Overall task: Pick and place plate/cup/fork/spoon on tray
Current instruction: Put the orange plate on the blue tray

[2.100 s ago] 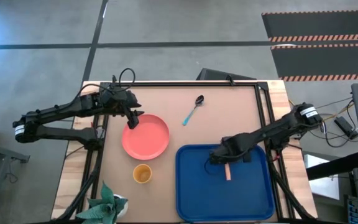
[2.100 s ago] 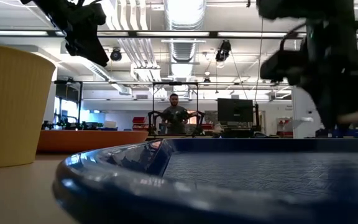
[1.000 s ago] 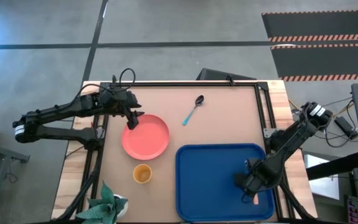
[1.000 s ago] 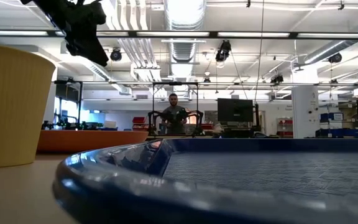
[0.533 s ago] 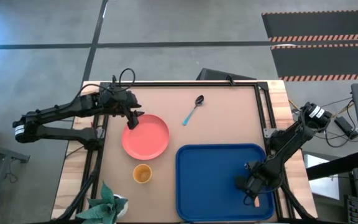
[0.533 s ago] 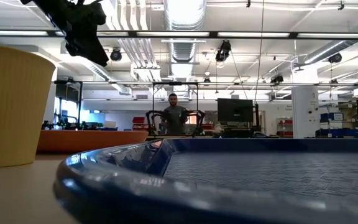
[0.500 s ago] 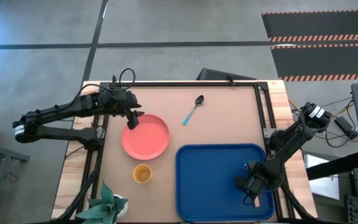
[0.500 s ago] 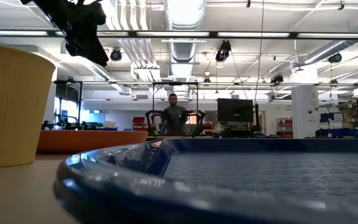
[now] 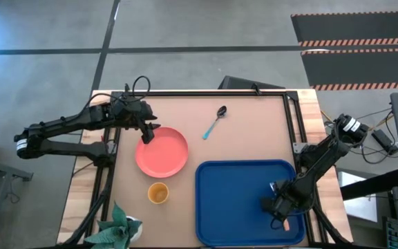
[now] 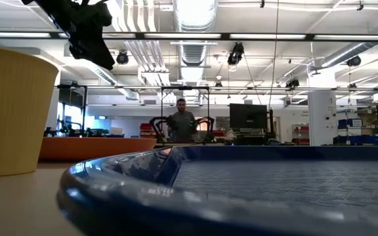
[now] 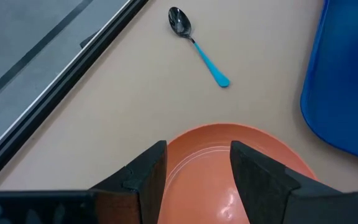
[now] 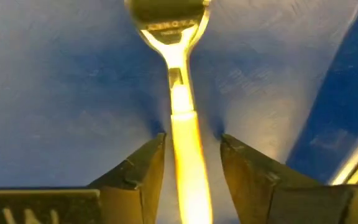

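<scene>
The blue tray [image 9: 216, 207] lies at the table's near right. The peach-handled fork [image 9: 284, 223] lies in its near right corner. My right gripper [image 9: 280, 209] is low over the fork, open, with a finger on either side of the handle [image 12: 185, 143] and a narrow gap on each side. The coral plate [image 9: 163, 153] lies flat at the table's middle left. My left gripper [image 9: 148, 135] hovers open above its far left rim [image 11: 229, 134]. The cup [image 9: 158, 193] stands upright near the plate. The teal-handled spoon [image 9: 214, 123] lies on the table beyond the tray.
A small green plant [image 9: 119, 229] stands at the table's near left corner. Bare table lies between the plate, the spoon and the tray. In the low view the cup [image 10: 12, 111] and the tray's rim [image 10: 176, 196] fill the foreground; a person stands far off in the room.
About two seconds ago my right gripper was over the tray's far middle with the fork. It carried the fork toward the near right corner of the tray. Over the last second it has stayed almost still there.
</scene>
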### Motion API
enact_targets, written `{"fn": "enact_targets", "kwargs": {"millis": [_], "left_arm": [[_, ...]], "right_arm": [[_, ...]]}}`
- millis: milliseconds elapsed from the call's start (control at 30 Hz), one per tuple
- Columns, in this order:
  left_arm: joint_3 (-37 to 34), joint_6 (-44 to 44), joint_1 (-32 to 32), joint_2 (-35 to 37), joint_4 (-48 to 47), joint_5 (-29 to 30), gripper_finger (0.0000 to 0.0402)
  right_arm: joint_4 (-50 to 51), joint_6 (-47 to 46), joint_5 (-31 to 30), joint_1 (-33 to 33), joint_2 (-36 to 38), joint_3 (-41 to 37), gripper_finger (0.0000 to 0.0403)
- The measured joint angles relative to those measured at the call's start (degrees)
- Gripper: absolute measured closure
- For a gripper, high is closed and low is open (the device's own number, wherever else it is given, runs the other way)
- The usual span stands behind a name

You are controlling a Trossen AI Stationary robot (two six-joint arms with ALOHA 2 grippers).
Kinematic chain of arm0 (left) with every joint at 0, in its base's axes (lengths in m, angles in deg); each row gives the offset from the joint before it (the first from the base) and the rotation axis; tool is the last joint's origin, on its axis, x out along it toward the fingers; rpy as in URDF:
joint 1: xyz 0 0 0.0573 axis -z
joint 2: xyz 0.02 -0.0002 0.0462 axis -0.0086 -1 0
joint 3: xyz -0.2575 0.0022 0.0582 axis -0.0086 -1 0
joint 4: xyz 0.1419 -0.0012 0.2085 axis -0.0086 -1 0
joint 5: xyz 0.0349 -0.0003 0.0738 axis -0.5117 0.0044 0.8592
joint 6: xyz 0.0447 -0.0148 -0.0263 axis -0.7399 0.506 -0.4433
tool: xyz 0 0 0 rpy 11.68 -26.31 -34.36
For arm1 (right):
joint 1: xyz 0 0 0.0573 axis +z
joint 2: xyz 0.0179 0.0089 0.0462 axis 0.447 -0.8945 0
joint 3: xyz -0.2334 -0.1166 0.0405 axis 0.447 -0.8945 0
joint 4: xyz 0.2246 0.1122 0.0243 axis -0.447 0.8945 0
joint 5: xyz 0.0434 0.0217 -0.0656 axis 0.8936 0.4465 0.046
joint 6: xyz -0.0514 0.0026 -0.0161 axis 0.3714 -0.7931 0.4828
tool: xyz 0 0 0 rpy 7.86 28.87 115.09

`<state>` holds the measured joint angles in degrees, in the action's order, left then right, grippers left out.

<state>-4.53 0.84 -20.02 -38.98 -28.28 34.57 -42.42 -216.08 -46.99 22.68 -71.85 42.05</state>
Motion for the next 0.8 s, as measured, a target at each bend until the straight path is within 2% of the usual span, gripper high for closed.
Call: {"fn": "enact_targets", "kwargs": {"millis": [167, 300, 367, 500, 633, 700, 800], "left_arm": [[0.1, 0.0, 0.0, 0.0, 0.1, 0.0, 0.0242], [0.0, 0.0, 0.0, 0.0, 0.0, 0.0, 0.0242], [0.0, -0.1, 0.0, -0.2, 0.0, 0.0, 0.0242], [0.0, -0.1, 0.0, -0.5, 0.0, 0.0, 0.0242], [0.0, 0.0, 0.0, -0.7, 0.0, 0.0, 0.0242], [0.0, -0.1, 0.0, -0.7, 0.0, -0.1, 0.0242], [0.0, -0.1, 0.0, -0.9, -0.2, -0.1, 0.0242]], "right_arm": [[0.7, 0.0, -5.0, -1.3, 0.5, 3.2, 0.0257], [5.2, 2.1, -10.0, -2.8, 0.6, 6.7, 0.0266], [9.9, 3.9, -9.6, -2.8, 0.4, 8.1, 0.0269], [16.5, 4.0, -3.5, -2.7, 0.4, 10.2, 0.0266], [21.0, 3.8, -3.3, -2.7, 0.4, 12.1, 0.0258], [22.3, 3.0, -6.9, -2.7, 0.4, 13.1, 0.0255], [23.1, 1.8, -18.0, -3.3, 0.4, 15.1, 0.0255]]}}
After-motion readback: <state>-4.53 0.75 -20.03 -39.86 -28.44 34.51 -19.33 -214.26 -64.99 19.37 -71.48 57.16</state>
